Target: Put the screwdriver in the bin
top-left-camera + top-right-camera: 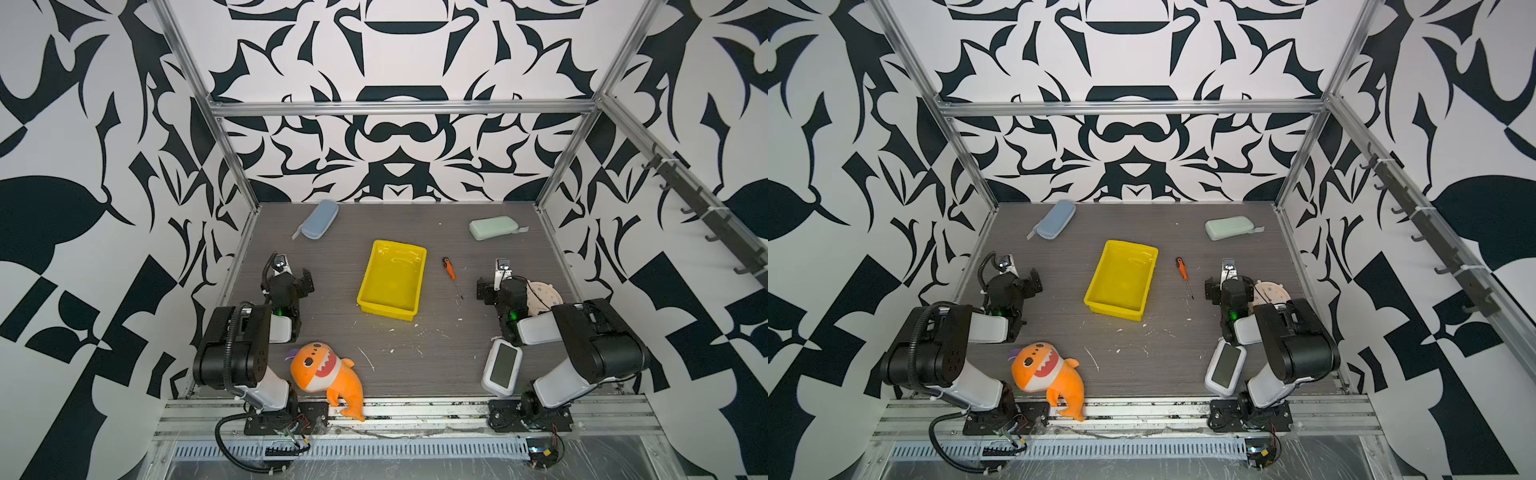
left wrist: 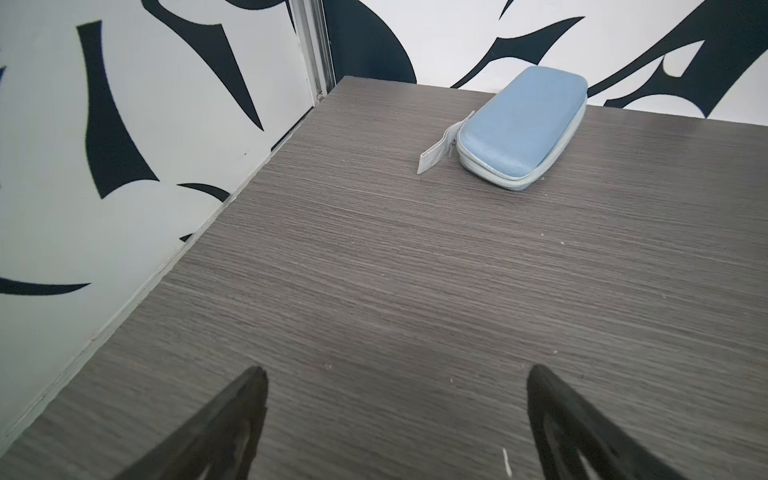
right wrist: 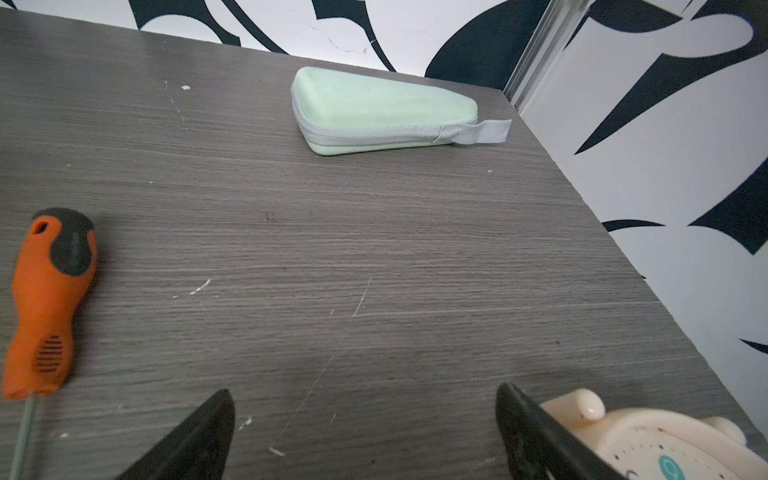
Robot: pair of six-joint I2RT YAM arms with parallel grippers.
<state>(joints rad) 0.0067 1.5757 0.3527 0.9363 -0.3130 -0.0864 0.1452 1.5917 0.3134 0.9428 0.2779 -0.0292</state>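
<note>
Screwdriver (image 1: 452, 275) flat on the worktop (image 1: 415, 361), outside the bin (image 1: 386, 311): just right of it, not touching, black cap toward the far edge, shaft toward the near edge. Bin about mid-worktop, upright. Right gripper (image 3: 365, 390) spread wide, clamped on nothing, low near the right edge, screwdriver between it and the bin. Left gripper (image 2: 397, 370) also spread apart, empty, near the left edge.
</note>
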